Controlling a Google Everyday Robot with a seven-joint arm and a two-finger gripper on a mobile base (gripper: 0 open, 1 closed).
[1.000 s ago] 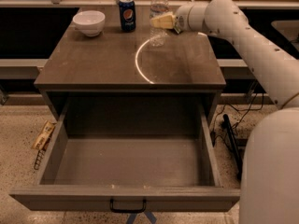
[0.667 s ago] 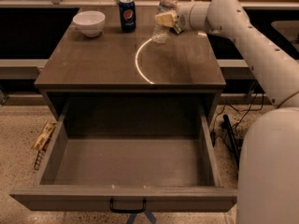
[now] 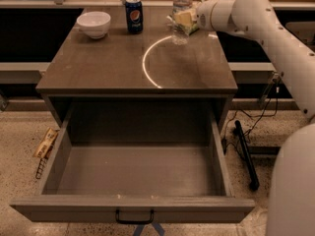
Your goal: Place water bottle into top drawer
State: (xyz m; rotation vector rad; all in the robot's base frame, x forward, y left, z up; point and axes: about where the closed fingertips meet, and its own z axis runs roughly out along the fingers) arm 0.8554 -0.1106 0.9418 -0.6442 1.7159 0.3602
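The water bottle (image 3: pixel 180 4), clear with a pale label, stands upright at the back right of the cabinet top (image 3: pixel 113 68). My gripper (image 3: pixel 183 19) reaches in from the right and is shut around the bottle's middle; its yellowish fingers (image 3: pixel 185 17) cover the label. The bottle's base is at or just above the tabletop; I cannot tell which. The top drawer (image 3: pixel 133 208) is pulled fully open below the front edge. Its grey-brown inside holds nothing, and its black handle (image 3: pixel 134 218) is at front centre.
A blue Pepsi can (image 3: pixel 133 14) stands left of the bottle, and a white bowl (image 3: pixel 94 23) at the back left. A snack bag (image 3: pixel 45 142) lies on the floor left of the drawer. Black cables and a bar (image 3: pixel 244 154) lie on the floor at right.
The gripper and the bottle have shifted a little to the right along the back of the cabinet top. The drawer, can and bowl have not moved.
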